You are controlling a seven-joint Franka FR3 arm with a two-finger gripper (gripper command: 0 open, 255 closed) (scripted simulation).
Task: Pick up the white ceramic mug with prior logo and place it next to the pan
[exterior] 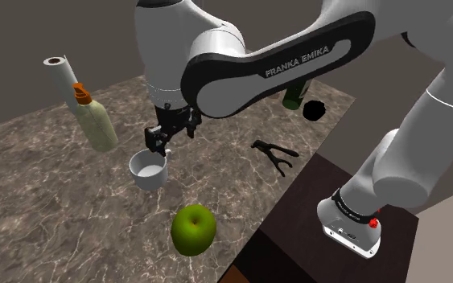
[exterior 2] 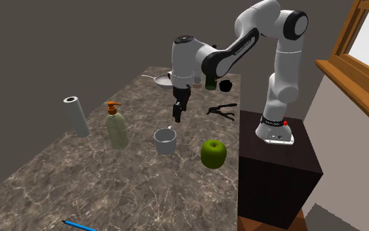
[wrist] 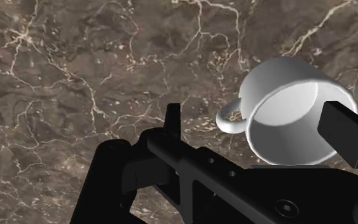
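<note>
- While the tool [exterior: 173, 138] hangs just above the mug [exterior: 149, 170], its two fingers are spread apart and pinch nothing.
- The mug is plain white and stands upright on the dark veined table [exterior: 39, 177], mouth up, about midway along it.
- From the wrist, the mug sits below the tool and between the lines of the two fingers. Its handle points toward one finger [wrist: 171, 121], with a clear gap between them.
- The other finger crosses in front of the mug's far side, and I cannot tell whether it touches.
- At the shoulder view's left of the mug stands a pale bottle [exterior: 97, 125] with an orange pump, near but apart from it.
- Farther left is a white roll [exterior: 62, 79].
- A green apple [exterior: 193, 229] lies nearer the camera than the mug, close to the table's near edge.
- At the shoulder view's right, a black hinged piece [exterior: 274, 153] lies flat on the table beside the dark stand [exterior: 329, 181].
- The pan [exterior 2: 162, 81] sits at the table's far end, partly behind the arm and well apart from the mug.
- Near the pan are a green bottle [exterior 2: 210, 83] and a small black cup [exterior 2: 225, 85].
- A blue pen [exterior 2: 78, 226] lies at the table's near end in the second exterior view.
</note>
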